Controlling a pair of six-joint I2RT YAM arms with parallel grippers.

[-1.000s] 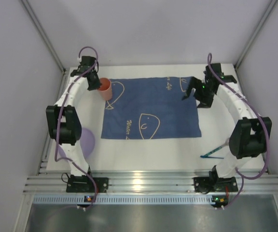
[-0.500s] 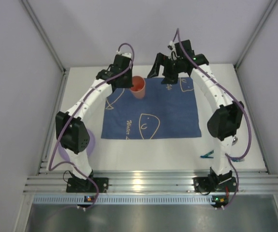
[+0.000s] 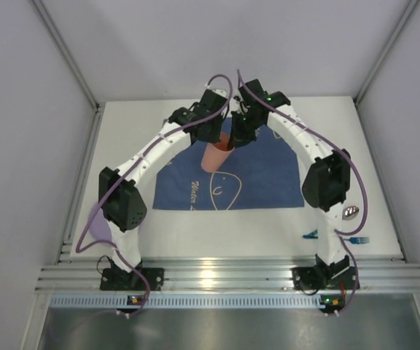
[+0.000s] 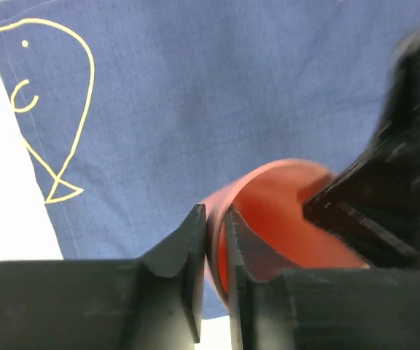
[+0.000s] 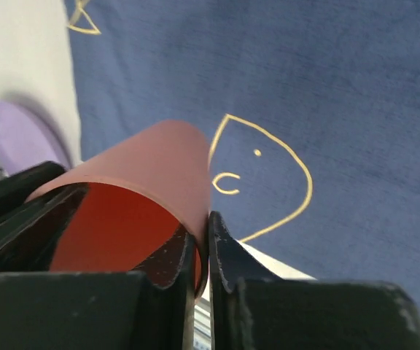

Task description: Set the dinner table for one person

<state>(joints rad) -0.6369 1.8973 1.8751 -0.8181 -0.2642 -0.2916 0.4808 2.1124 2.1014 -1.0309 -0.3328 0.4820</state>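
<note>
The left gripper (image 4: 215,219) pinches the rim of an orange cup (image 4: 275,193), one finger inside and one outside. Right of the claw, the blurred right gripper (image 4: 337,208) touches the cup. Beyond the claw lies a blue cloth (image 4: 210,80) with a yellow fish drawing (image 4: 49,109). The white dinner table (image 4: 6,204) shows at its left.

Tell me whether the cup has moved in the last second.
Yes. The cup has moved right, from the cloth's far-left corner to over its middle.
</note>
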